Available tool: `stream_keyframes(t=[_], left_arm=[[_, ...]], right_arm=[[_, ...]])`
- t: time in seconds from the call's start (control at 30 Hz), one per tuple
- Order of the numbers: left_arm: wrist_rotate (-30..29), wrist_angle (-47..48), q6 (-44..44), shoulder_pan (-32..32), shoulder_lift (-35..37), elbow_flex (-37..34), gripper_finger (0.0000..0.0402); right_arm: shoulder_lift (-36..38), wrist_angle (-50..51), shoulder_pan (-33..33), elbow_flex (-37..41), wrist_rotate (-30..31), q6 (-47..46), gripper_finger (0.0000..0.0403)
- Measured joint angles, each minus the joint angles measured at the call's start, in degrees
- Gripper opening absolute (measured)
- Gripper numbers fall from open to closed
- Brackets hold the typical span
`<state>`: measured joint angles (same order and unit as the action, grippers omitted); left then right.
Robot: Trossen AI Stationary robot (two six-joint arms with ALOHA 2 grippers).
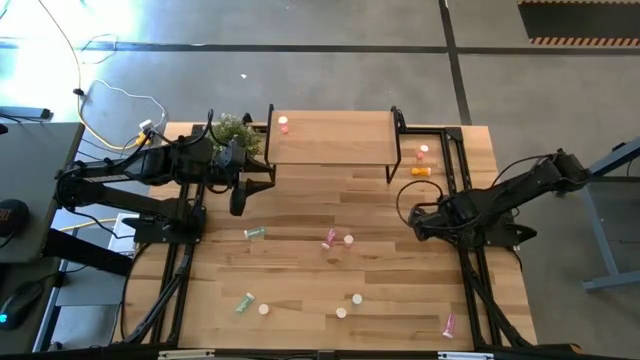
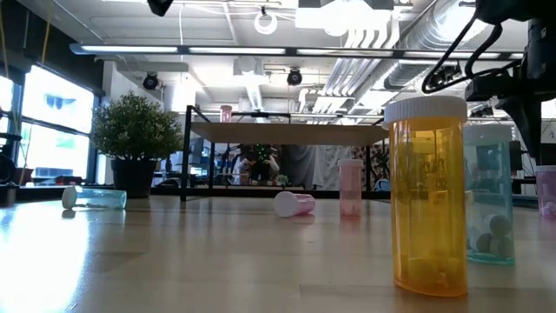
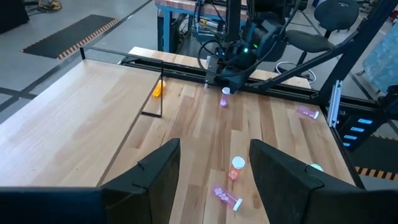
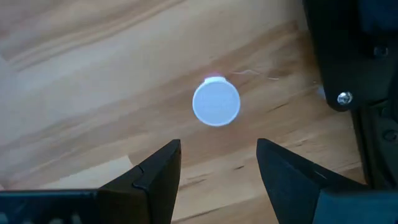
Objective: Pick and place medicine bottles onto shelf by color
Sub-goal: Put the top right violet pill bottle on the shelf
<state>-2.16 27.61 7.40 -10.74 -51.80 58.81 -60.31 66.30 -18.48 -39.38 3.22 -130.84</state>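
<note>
Industrial lab or workshop: bare grey concrete floor with black-yellow hazard-striped mat, exposed white ceiling ducts, big plank-topped wooden table, black office chair, loose white cables.

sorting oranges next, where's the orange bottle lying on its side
In the high view the orange bottle lies on the table's right side, just outside the shelf's right legs, below an upright pink bottle and above the right pincer.

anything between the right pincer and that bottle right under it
Nothing visible: the right pincer stands open above an upright pink bottle, whose pale cap shows between its fingers over bare table.
</note>
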Motion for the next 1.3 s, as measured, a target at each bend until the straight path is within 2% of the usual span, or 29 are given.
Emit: stream_keyframes(t=[0.23, 0.4, 0.9, 1.0, 1.3], left_arm=[[0.00, -0.02, -1.45, 0.00, 0.01, 0.00, 0.0182], [0.00, -0.02, -1.62, 0.00, 0.00, 0.00, 0.0182], [0.00, -0.01, -1.64, 0.00, 0.00, 0.00, 0.0182], [0.00, -0.01, -1.65, 0.00, 0.00, 0.00, 0.0182], [0.00, -0.02, -1.66, 0.00, 0.01, 0.00, 0.0182]], right_arm=[[-1.85, 2.00, 1.13, 0.00, 0.70, -2.69, 0.0201], [-5.71, -0.75, 2.47, 0.00, 3.37, -2.51, 0.0201], [-14.48, -1.28, 4.26, 0.02, 2.30, -1.57, 0.0200], [-14.75, -2.27, 4.26, 0.02, 2.11, -1.25, 0.0183], [-14.58, -1.72, 4.26, 0.02, 2.08, 0.16, 0.0098]])
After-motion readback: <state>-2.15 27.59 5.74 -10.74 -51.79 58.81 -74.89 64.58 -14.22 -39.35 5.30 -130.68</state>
